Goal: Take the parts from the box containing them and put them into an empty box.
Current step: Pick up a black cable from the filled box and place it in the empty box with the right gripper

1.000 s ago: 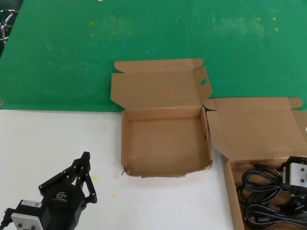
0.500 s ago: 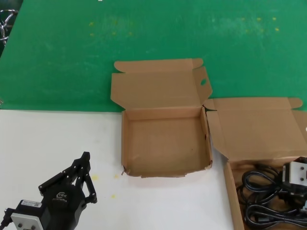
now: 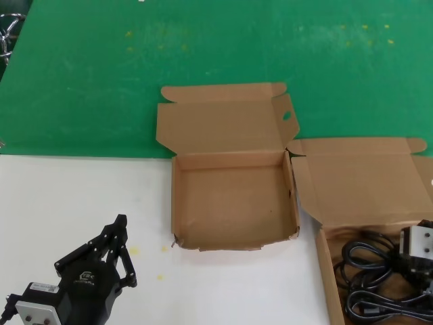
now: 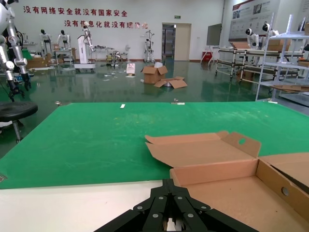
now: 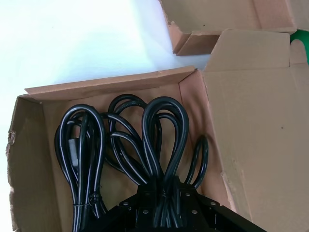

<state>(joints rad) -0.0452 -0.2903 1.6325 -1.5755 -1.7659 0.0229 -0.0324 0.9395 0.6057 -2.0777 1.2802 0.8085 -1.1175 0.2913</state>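
Note:
The parts, black power cords (image 5: 120, 145), lie looped in the box containing them (image 5: 29, 159), at the right in the head view (image 3: 323, 261). Its plain lid (image 3: 362, 179) lies open behind it. My right gripper (image 5: 166, 187) is down inside that box, jaws shut around the middle of one cord bundle. From the head it shows at the right edge (image 3: 418, 265) over the cords (image 3: 369, 261). The empty box (image 3: 177, 203) sits at the centre with its lid (image 3: 216, 122) open and an oval hole in the side tab. My left gripper (image 3: 121, 223) rests shut at the lower left, holding nothing.
A green mat (image 3: 203, 47) covers the far half of the table and the near half is a white surface (image 3: 67, 196). The two boxes stand side by side, nearly touching at a corner. In the left wrist view the empty box (image 4: 227, 193) lies just ahead of my left gripper (image 4: 168, 183).
My right gripper has shifted slightly toward the far side over the cords. The left arm and both boxes have not moved.

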